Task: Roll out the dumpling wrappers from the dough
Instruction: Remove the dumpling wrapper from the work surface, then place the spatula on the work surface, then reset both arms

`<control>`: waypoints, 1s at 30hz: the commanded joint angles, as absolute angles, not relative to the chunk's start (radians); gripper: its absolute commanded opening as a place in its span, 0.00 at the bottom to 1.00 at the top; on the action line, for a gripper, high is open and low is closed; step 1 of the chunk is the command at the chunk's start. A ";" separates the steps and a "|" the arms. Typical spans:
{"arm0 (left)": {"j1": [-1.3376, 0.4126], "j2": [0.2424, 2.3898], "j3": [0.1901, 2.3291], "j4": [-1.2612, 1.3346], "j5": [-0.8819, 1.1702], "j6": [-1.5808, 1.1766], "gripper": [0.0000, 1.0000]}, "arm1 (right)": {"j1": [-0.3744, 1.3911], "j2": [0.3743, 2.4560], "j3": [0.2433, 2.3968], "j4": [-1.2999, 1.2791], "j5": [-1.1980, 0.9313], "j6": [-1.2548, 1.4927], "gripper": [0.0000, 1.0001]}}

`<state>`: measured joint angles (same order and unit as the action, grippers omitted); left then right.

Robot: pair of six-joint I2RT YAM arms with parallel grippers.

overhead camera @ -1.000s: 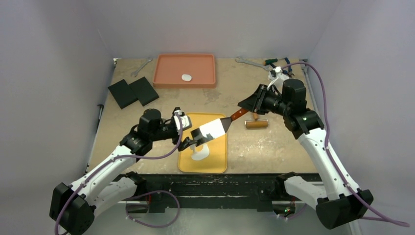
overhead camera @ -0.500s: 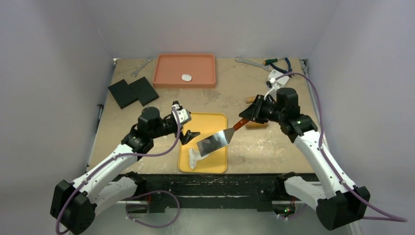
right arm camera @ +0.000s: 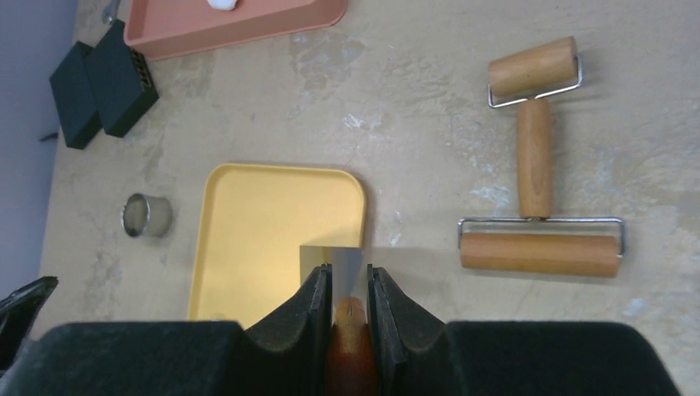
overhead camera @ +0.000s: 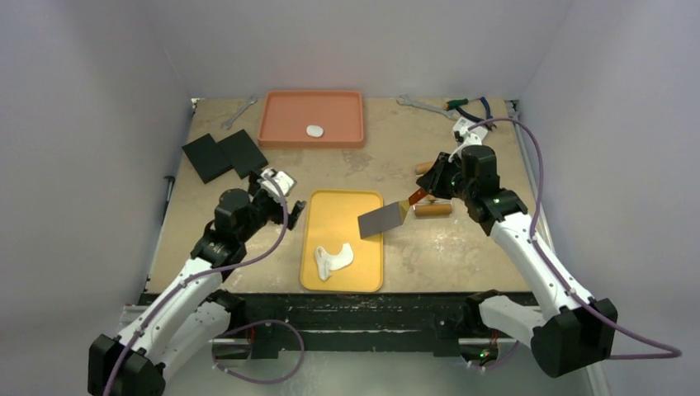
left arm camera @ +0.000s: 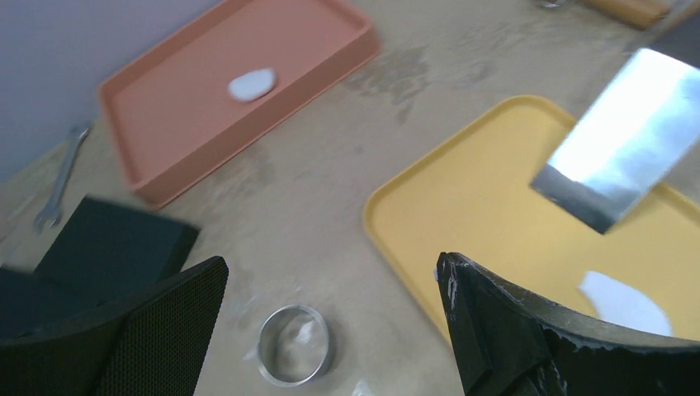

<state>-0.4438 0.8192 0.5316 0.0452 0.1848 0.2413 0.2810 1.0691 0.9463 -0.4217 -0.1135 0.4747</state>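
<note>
Nearest: ragged dough scrap (overhead camera: pixel 332 261) lies flat at the near end of the yellow tray (overhead camera: pixel 347 210), bite-shaped notch in one side. Rest of that tray is bare.

Left gripper (left arm camera: pixel 330 326): jaws spread fully wide, nothing between them, hovering over the table just left of the yellow tray. The metal ring cutter (left arm camera: pixel 293 345) stands on the table directly below it. There's something whitish inside the ring, can't tell if it's dough or flour.

Right gripper (right arm camera: pixel 348 280): jaws pinched narrow on the wooden handle of the spatula (overhead camera: pixel 381 221). Blade is tilted, raised over the right edge of the yellow tray, and nothing is on it.

Just beyond the blade, the wooden double-ended roller (right arm camera: pixel 536 206) lies on the table right of the tray, not held.

Further back: two black blocks (overhead camera: pixel 224 155) at left. One dumpling wrapper (overhead camera: pixel 314 130), a small white disc, sits alone by the near wall of the orange tray (overhead camera: pixel 272 136). Wrenches (overhead camera: pixel 239 111) and pliers (overhead camera: pixel 466 106) are at the far edge.

Progress, my read: one wrapper cut and delivered, so the cycle works end to end. The scrap looks big enough for at least one more. What's left is to re-roll the scrap with the roller, cut it with the ring, and carry the disc to the orange tray on the spatula. The right arm would need to put the spatula down first, or the left takes the roller.
</note>
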 commanded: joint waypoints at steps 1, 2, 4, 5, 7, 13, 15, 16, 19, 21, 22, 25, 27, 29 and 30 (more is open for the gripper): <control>-0.321 0.721 0.453 0.092 -0.036 0.143 0.99 | 0.281 1.097 0.869 -0.116 -0.118 0.620 0.00; -0.301 0.695 0.434 0.103 -0.066 0.121 0.99 | 0.281 1.109 0.852 -0.066 -0.121 0.655 0.00; -0.251 0.651 0.396 0.119 -0.105 0.078 0.99 | 0.281 1.134 0.811 0.022 -0.116 0.723 0.00; -0.223 0.636 0.370 0.127 -0.110 0.069 0.99 | 0.280 1.150 0.783 0.056 -0.114 0.760 0.00; -0.176 0.613 0.336 0.152 -0.131 0.052 0.99 | 0.280 1.187 0.753 0.077 -0.106 0.789 0.00; -0.099 0.564 0.204 0.228 -0.231 0.039 0.99 | 0.282 1.289 0.720 0.020 -0.144 0.760 0.21; -0.080 0.553 0.175 0.231 -0.252 0.010 0.99 | 0.282 1.294 0.699 0.005 -0.155 0.745 0.37; -0.074 0.550 0.172 0.220 -0.239 -0.007 0.99 | 0.282 1.288 0.695 0.002 -0.153 0.732 0.44; -0.064 0.535 0.168 0.180 -0.135 -0.026 0.99 | 0.282 1.251 0.712 -0.079 -0.119 0.677 0.84; -0.063 0.525 0.156 0.174 -0.117 -0.029 0.99 | 0.282 1.213 0.749 -0.146 -0.074 0.642 0.99; -0.062 0.519 0.147 0.181 -0.143 -0.055 0.99 | 0.282 1.187 0.769 -0.177 -0.043 0.615 0.99; -0.052 0.518 0.133 0.197 -0.204 -0.080 0.99 | 0.282 1.135 0.840 -0.248 0.055 0.511 0.99; -0.048 0.507 0.105 0.226 -0.195 -0.047 0.99 | 0.281 1.102 0.872 -0.272 0.127 0.452 0.99; -0.046 0.498 0.060 0.269 -0.183 -0.022 0.99 | 0.281 1.068 0.875 -0.259 0.225 0.407 0.99; -0.046 0.493 0.044 0.298 -0.182 -0.021 0.99 | 0.281 1.049 0.857 -0.230 0.294 0.384 0.99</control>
